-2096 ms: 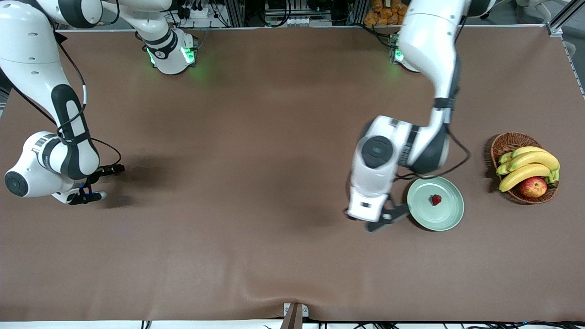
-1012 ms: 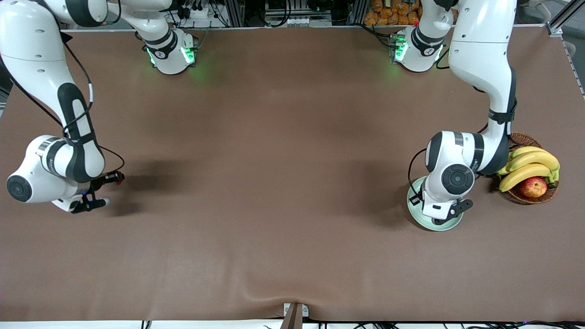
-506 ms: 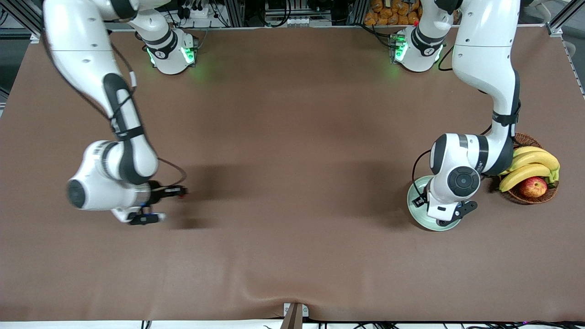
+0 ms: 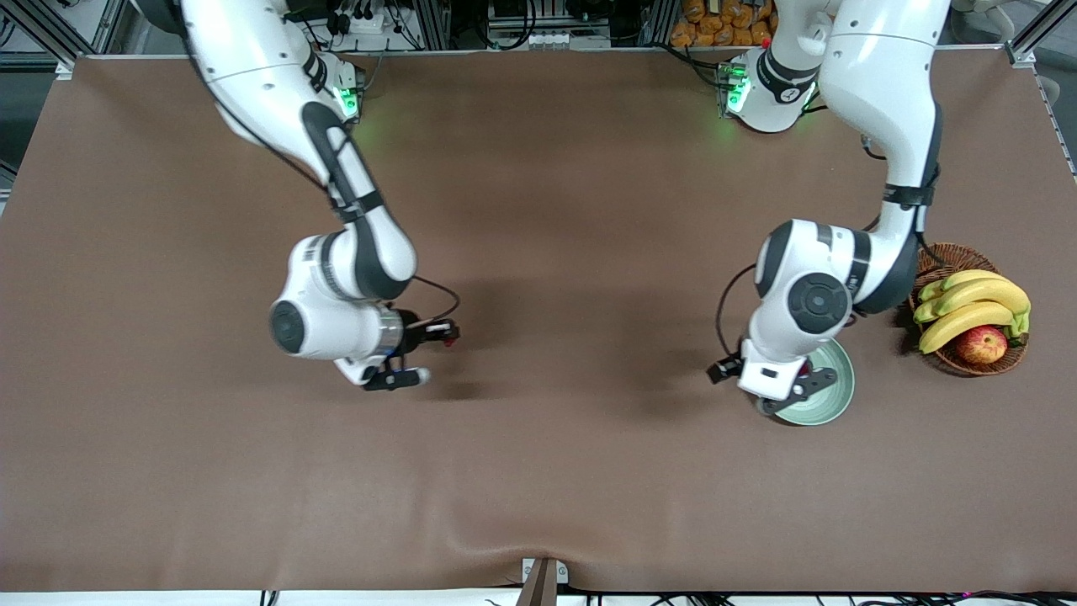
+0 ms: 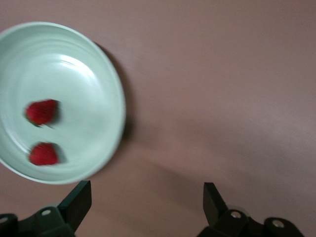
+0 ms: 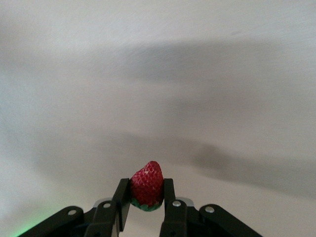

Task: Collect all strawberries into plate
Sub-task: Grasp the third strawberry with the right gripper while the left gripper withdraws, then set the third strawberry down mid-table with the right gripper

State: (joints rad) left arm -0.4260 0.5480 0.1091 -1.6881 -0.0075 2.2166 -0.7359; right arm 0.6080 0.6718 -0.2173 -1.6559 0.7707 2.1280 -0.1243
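Observation:
Two strawberries (image 5: 42, 112) (image 5: 43, 154) lie in the pale green plate (image 5: 98, 74) (image 4: 829, 396), which sits near the left arm's end of the table. My left gripper (image 5: 146, 202) (image 4: 764, 394) hangs open and empty over the plate's rim and the brown cloth beside it. My right gripper (image 6: 146, 186) (image 4: 446, 335) is shut on a third strawberry (image 6: 147, 178), red tip outward and green cap toward the palm. It hovers over the cloth near the middle of the table, toward the right arm's end.
A brown wicker basket (image 4: 934, 261) with bananas (image 4: 976, 307) and an apple (image 4: 980, 343) stands beside the plate, toward the left arm's end. Brown cloth (image 4: 572, 471) covers the table between the two grippers.
My left gripper opened over the plate and has shifted off it toward the right arm's end. My right arm carried its strawberry from the table's end toward the middle.

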